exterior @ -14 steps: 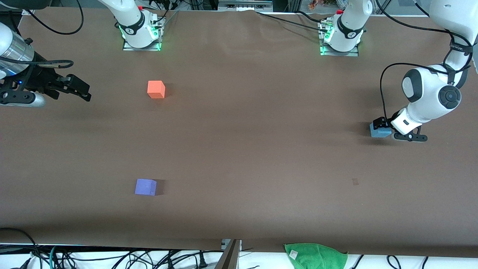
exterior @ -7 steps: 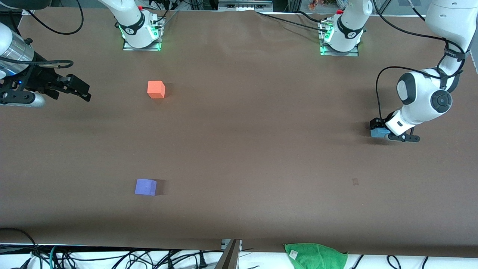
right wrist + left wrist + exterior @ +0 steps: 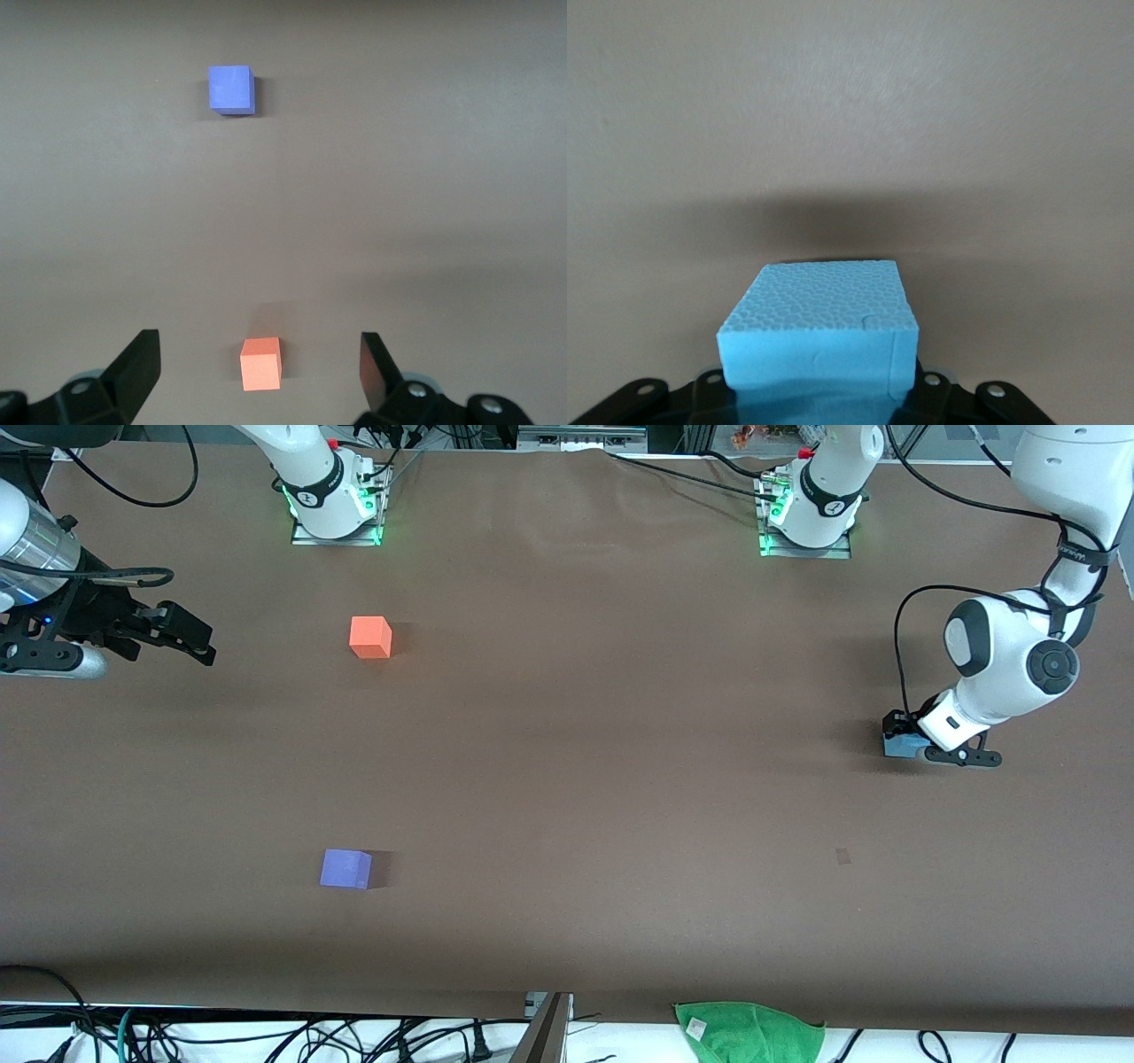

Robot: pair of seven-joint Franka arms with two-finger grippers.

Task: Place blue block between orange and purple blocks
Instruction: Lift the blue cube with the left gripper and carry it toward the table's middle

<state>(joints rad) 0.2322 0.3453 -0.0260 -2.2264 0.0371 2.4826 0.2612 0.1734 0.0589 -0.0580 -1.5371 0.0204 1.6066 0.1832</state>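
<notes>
The blue block is at the left arm's end of the table. My left gripper is low over it and shut on it. In the left wrist view the blue block fills the space between the jaws. The orange block sits toward the right arm's end, and the purple block lies nearer to the front camera than it, with bare table between them. My right gripper waits open and empty at the right arm's end. The right wrist view shows the orange block and the purple block.
A green cloth lies off the table's edge nearest the front camera. A small dark mark is on the brown table cover. Cables run along that same edge.
My left gripper and the blue block have shifted slightly nearer to the front camera, and more of the block is now covered. The right arm has not moved.
</notes>
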